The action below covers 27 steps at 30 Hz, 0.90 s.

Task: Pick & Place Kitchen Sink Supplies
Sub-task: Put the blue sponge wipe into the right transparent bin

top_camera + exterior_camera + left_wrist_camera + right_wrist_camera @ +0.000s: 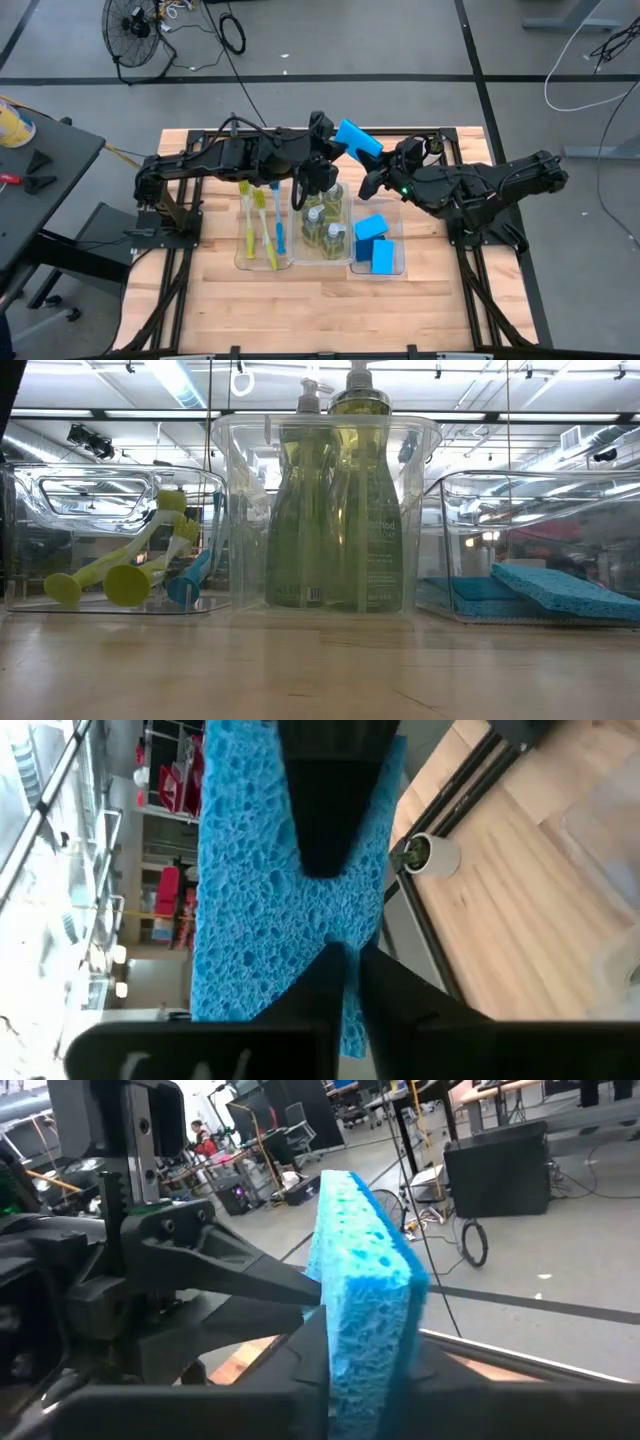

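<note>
Above the table's far middle, a blue rectangular sponge [358, 138] hangs in the air between both grippers. My left gripper [336, 133] reaches in from the left and is shut on one end. My right gripper [384, 160] reaches in from the right and is shut on the other end. Below them stand three clear trays. In them, the left one holds three long-handled brushes [258, 225], the middle one pump bottles of yellow-green soap [325, 222], the right one more blue sponges [375, 245]. The low view shows the brushes [130, 575], bottles [340, 510] and sponges [560, 590] but neither gripper. My left gripper [345, 955] pinches the sponge's left end [300, 935] between its two fingers, across the thickness. One fingertip [285, 1287] lies on a broad face. The sponge is lifted clear, standing on edge. My right gripper [365, 1370] has the sponge's right end [365, 1335] between its two fingers, one on each broad face. One finger [325, 810] lies along the face that shows in the left wrist view. It comes level from the table's right.
A small white round cup [430, 855] stands on the wooden table near its far edge. The three trays sit side by side in the table's middle, with bare wood [330, 310] toward the near edge. A black side table [40, 190] stands to the left.
</note>
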Each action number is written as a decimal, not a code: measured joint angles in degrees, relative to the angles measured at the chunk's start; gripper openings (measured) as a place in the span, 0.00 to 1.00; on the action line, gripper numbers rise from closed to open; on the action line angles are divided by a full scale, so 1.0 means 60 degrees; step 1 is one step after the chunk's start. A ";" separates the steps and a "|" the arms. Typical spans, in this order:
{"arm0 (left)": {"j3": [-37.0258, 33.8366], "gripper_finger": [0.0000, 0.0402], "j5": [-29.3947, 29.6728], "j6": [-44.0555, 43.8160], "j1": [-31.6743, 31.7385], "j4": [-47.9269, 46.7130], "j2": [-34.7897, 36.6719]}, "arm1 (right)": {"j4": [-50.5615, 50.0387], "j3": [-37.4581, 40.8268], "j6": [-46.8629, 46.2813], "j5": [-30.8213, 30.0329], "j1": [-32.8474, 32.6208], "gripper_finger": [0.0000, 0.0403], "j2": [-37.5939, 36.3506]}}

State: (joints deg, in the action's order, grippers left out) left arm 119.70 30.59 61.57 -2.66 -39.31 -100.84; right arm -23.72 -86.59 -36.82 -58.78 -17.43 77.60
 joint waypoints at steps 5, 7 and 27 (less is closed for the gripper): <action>0.0000 0.22 -0.0023 -0.0413 0.0004 0.0003 0.0000 | 0.0000 0.0000 0.0255 -0.0020 0.0000 0.03 0.0000; 0.0000 0.29 0.0129 -0.0638 -0.0040 0.0006 0.0000 | -0.0012 0.0000 0.0298 -0.0021 0.0000 0.02 0.0000; 0.0000 0.64 -0.0430 -0.4629 -0.0270 -0.1025 0.1501 | -0.1834 0.0000 0.0909 0.0818 -0.0004 0.02 0.0000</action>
State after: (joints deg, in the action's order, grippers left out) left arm 119.70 28.01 33.79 -4.28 -45.46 -91.83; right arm -34.73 -86.59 -31.36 -53.87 -17.45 77.60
